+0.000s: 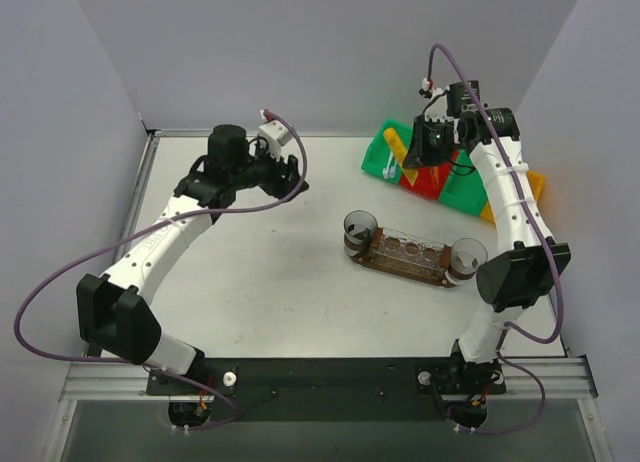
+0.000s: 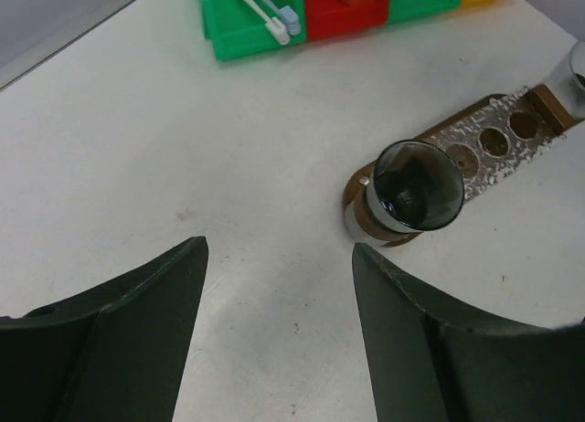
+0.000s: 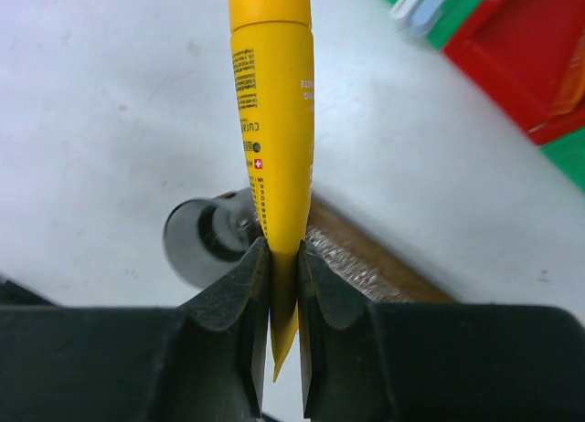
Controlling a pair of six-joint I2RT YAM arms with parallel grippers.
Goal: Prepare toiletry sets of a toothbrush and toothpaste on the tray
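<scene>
Top external, white table (image 1: 270,282), grey walls (image 1: 300,42), wood tray (image 1: 400,268) w/ clear cups (image 1: 360,227)

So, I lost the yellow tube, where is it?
The yellow tube is pinched in the right tool, raised near the coloured bins at the table's far right.

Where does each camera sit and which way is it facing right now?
Top external: above and behind the bases, looking down at the table, tray and bins; both arms show.
Left wrist: looking down past the open left gripper at a cup on the tray's end.
Right wrist: looking down along the right gripper, shut on a yellow tube, at that cup.
All three share the cup and tray.
</scene>
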